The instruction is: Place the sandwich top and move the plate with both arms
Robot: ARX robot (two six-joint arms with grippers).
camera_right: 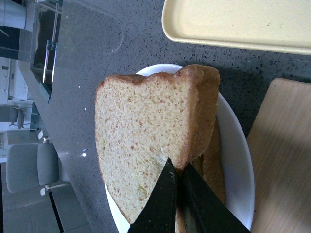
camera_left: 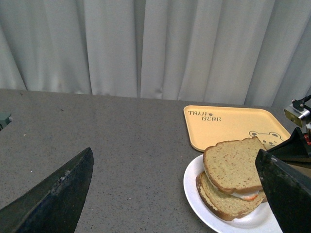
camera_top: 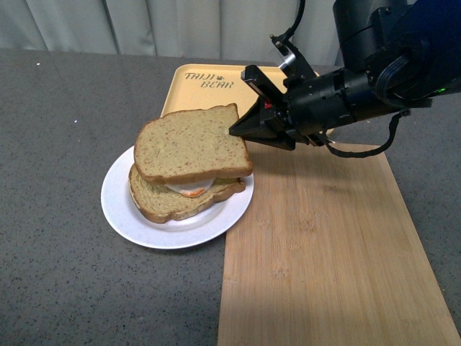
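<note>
Right pincer (camera_top: 241, 131) pinching the sandwich top (camera_top: 191, 144) at its edge nearest the cutting board (camera_top: 324, 245). That slice sits over the egg slice (camera_top: 162, 203) on the plate (camera_top: 122, 209), which rests on the grey tabletop (camera_top: 65, 130) touching the board. My left pincer (camera_left: 173, 153) is spread wide with nothing between its fingers.

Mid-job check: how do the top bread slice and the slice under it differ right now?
The top slice is bare on top; the bottom slice carries egg, white and orange showing between them. The right gripper pinches the top slice's edge; the bottom slice lies untouched on the plate. The top slice sits skewed, leaving the bottom slice's near edge uncovered. Both are tan bread with brown crust.
</note>
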